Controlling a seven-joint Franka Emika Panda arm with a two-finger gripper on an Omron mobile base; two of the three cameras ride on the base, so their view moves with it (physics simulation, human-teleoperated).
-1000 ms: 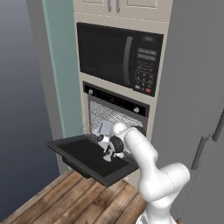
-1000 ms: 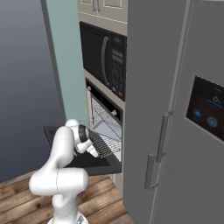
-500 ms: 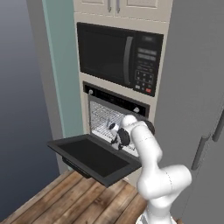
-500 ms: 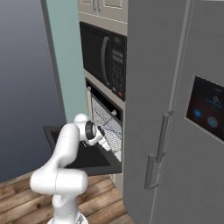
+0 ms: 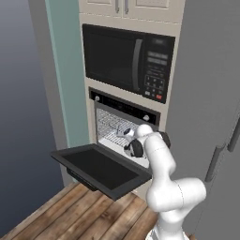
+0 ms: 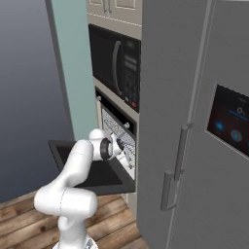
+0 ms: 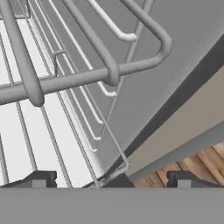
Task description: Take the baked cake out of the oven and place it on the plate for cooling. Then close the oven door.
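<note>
Black-fronted built-in oven with a control strip carrying two small silver knobs, set in a cream cabinet column below a larger black microwave with keypad; pale interior exposed, grey wire racks visible inside. Wide black glossy oven door, bottom-hinged, lying fully open and roughly level, projecting out over the brown wooden plank floor; dark bar handle under its front edge. White jointed robot arm rising from the lower right of the left base view, bent forward with its wrist at the mouth of the oven cavity, above the inner end of the door. Claw, two dark-tipped fingers, reaching into the opening just at the front of the racks; in the right base view the claw sits against the rack front beside the tall grey refrigerator with a dark display panel. Hand view: claw with tips spread wide apart, nothing between them; grey wire rack bars close ahead, the oven's pale side wall and dark frame edge beyond, a strip of plank floor at lower right. Cake: cannot tell where it lies; no part of it can be made out on the racks. Teal wall panel stands to the left of the cabinet column.
</note>
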